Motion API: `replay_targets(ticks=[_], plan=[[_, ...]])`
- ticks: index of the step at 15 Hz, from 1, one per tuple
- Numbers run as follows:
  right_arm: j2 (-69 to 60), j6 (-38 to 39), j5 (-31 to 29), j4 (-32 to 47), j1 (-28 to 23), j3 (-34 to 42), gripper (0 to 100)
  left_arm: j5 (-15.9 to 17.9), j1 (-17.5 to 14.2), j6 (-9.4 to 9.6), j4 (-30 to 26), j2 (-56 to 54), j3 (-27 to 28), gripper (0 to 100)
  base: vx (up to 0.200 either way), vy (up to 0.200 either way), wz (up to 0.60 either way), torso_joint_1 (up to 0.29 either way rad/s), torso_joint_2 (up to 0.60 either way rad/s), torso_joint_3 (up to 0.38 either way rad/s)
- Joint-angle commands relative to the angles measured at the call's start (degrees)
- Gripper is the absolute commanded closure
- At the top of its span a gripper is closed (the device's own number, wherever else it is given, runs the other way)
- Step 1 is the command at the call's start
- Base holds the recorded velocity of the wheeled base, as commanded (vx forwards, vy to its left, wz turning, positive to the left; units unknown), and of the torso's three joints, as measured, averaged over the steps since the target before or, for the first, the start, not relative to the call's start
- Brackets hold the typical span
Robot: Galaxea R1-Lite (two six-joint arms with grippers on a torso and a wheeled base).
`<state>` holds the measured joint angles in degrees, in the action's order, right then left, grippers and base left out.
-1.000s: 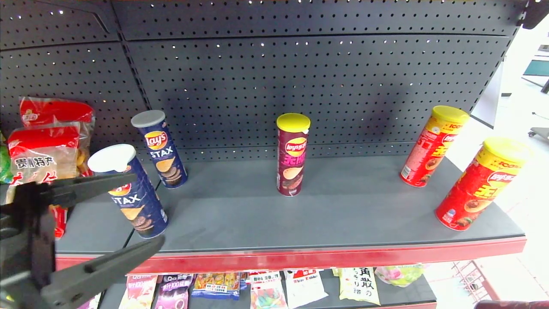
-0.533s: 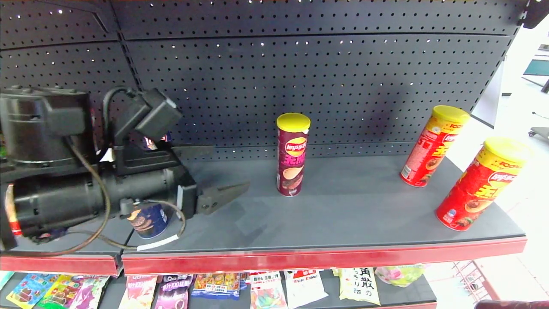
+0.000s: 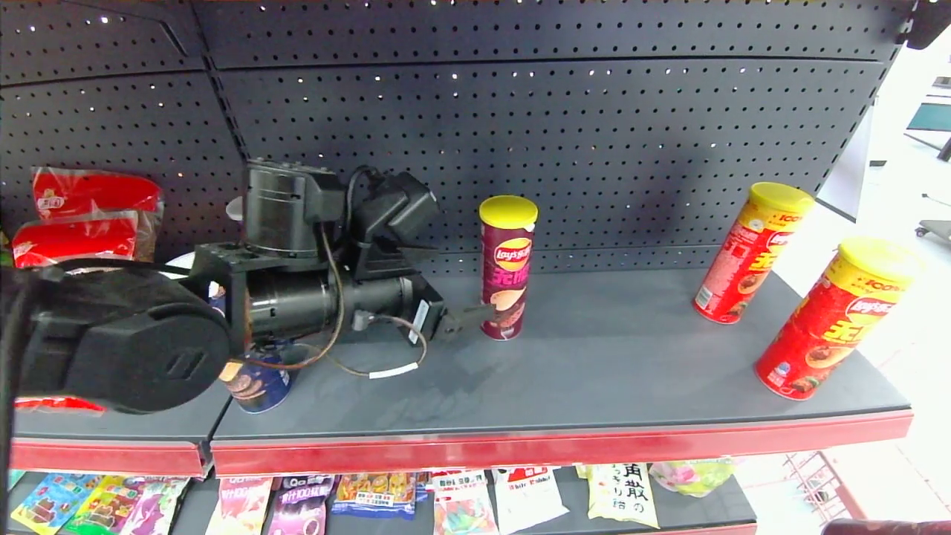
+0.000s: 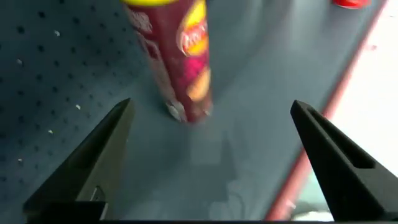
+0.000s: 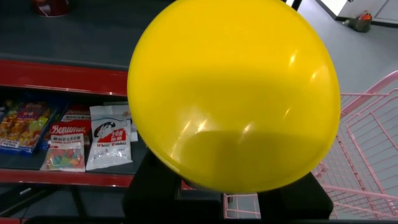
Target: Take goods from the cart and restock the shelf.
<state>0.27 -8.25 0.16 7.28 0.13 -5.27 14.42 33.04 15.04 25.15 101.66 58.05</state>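
A maroon chip can with a yellow lid stands upright mid-shelf. My left gripper lies low over the shelf board, just left of that can's base. In the left wrist view its fingers are spread wide, the left gripper is open and holds nothing, and the maroon can stands a short way beyond the tips. My right gripper holds a can whose yellow lid faces its camera, in front of the lower shelf and beside the pink cart.
Two red cans lean at the shelf's right end. A blue can shows partly behind my left arm. Red snack bags sit far left. The shelf has a red front lip, and packets lie on the shelf below.
My left arm has come down over the shelf and moved right, bringing its open gripper next to the maroon can. The arm now hides most of the blue cans.
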Motion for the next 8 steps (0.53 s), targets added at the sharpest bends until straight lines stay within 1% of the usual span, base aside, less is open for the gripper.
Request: replay_targets(ticks=[1, 2, 5, 8], plan=[[-0.18, -0.01, 0.02, 0.02, 0.04, -0.01, 100, -0.53, 0.36, -0.19, 4.56, 7.33, 3.65, 0, 0.0, 0.0, 0.0, 0.0, 0.0, 0.0], [-0.18, 0.08, 0.02, 0.02, 0.04, -0.01, 100, -0.53, 0.36, -0.19, 5.44, 8.47, 4.44, 0, 0.0, 0.0, 0.0, 0.0, 0.0, 0.0], [-0.18, 0.08, 0.02, 0.02, 0.04, -0.01, 100, -0.71, 0.27, -0.28, 5.44, 9.88, 6.11, 0, 0.0, 0.0, 0.0, 0.0, 0.0, 0.0], [-0.18, 0.08, 0.02, 0.02, 0.04, -0.01, 100, -2.82, 0.19, -0.63, 5.61, 12.34, 10.5, 0, 0.0, 0.0, 0.0, 0.0, 0.0, 0.0]])
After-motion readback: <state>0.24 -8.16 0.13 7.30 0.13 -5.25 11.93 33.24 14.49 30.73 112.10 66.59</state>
